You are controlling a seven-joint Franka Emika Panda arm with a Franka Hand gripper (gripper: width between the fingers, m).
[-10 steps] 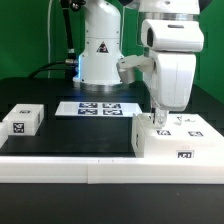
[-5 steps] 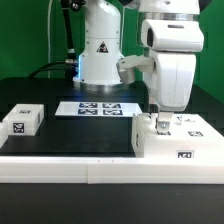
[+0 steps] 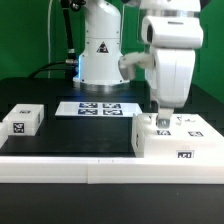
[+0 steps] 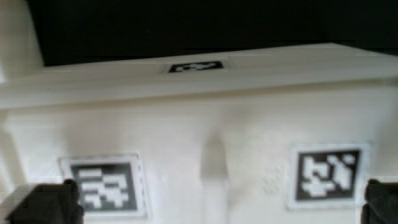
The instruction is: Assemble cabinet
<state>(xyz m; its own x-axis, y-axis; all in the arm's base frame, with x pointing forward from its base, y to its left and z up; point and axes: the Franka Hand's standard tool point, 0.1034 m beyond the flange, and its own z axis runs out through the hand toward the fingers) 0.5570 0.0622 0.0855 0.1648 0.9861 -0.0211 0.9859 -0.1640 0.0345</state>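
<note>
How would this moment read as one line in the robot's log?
gripper: open, low over cabinet top | contact: cannot tell | small white block: apart, exterior view's left

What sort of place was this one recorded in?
Probably a robotics lab bench: a white robot arm at a black table, a fixed marker board, and the cabinet bearing square tags.

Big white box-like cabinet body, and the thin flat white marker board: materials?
Large white box-like cabinet body: probably matte plastic; even opaque white, softly rounded edges, no grain. Thin flat white marker board: printed sheet, card or plastic; too small to tell.
</note>
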